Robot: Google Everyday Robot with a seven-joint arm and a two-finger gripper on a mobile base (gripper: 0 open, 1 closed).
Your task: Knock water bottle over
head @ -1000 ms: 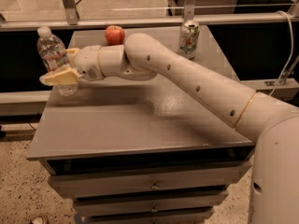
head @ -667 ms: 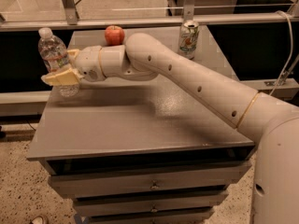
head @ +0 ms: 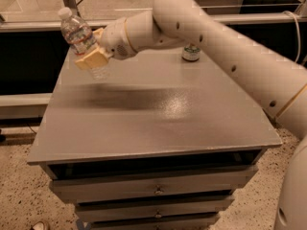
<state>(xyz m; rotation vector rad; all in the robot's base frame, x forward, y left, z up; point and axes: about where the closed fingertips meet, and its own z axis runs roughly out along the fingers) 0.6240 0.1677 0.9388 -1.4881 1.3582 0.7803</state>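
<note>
The water bottle (head: 76, 32) is a clear ribbed plastic bottle with a white cap and a label band. It is at the far left of the grey table (head: 158, 114) and leans with its cap up and to the left. Its base is low, near the tabletop by the left edge. My gripper (head: 92, 59), tan at the tip, lies across the bottle's lower half, in contact with it. My white arm reaches in from the right across the back of the table.
A green-and-white drink can (head: 192, 53) stands at the back of the table, partly behind my arm. The table has drawers (head: 156, 190) below its front edge. A rail and dark gap run behind and left of the table.
The bottle was already between my gripper's fingers before; now it leans further left with the gripper against it. The apple seen earlier is now hidden. The view of the table is unchanged.
</note>
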